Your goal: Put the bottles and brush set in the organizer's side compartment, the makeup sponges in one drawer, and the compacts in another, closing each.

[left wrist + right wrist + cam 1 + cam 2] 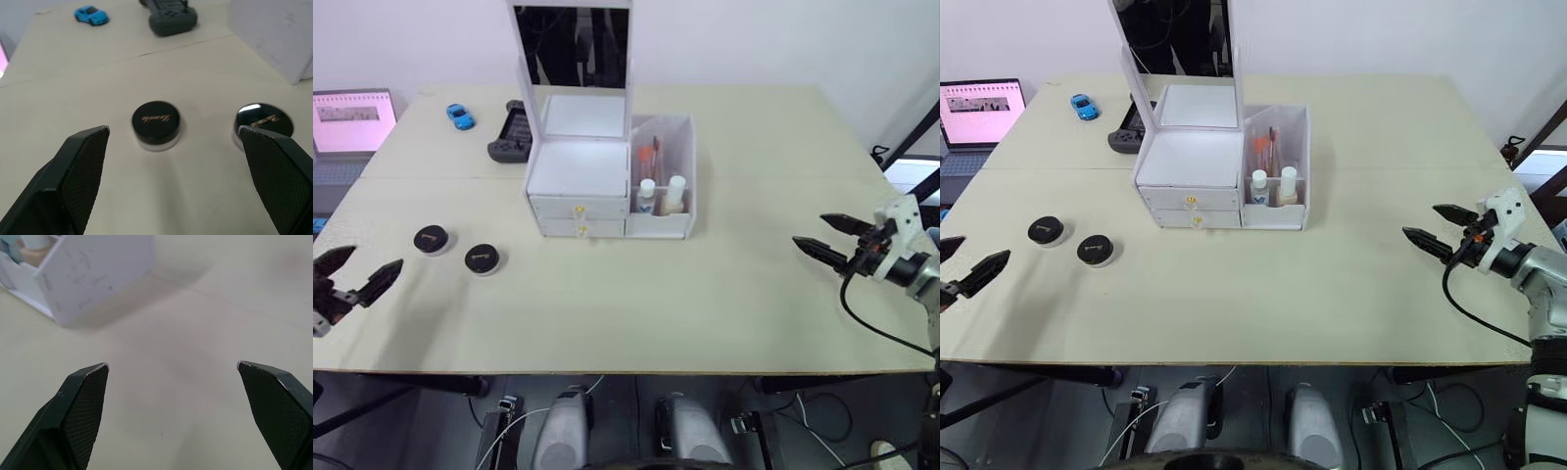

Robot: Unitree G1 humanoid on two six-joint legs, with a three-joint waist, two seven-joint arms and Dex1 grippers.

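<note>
While the two bottles and the brush set are already standing in the side compartment of the organizer at the upper centre of the head view, two black compacts are lying loose on the table at the left middle of the frame. The nearer-to-edge compact and the second compact are sitting just beside each other but apart, well clear of the organizer's drawers. Both drawers are looking closed, so I judge that one will need pulling open before a compact can go in. No sponges are showing on the table; whether they are already inside a drawer cannot be told.

The left gripper is hovering at the far left edge, its fingers spread wide and holding nothing, aimed toward the compacts, probably because they are the nearest remaining items. In the left wrist view the first compact is lying between the spread fingertips.

The right gripper is hanging at the right edge, fingers likewise wide apart and empty, pointing toward the organizer's side wall, likely placed for the drawers.

A blue toy car and a dark controller are resting at the upper left.
</note>
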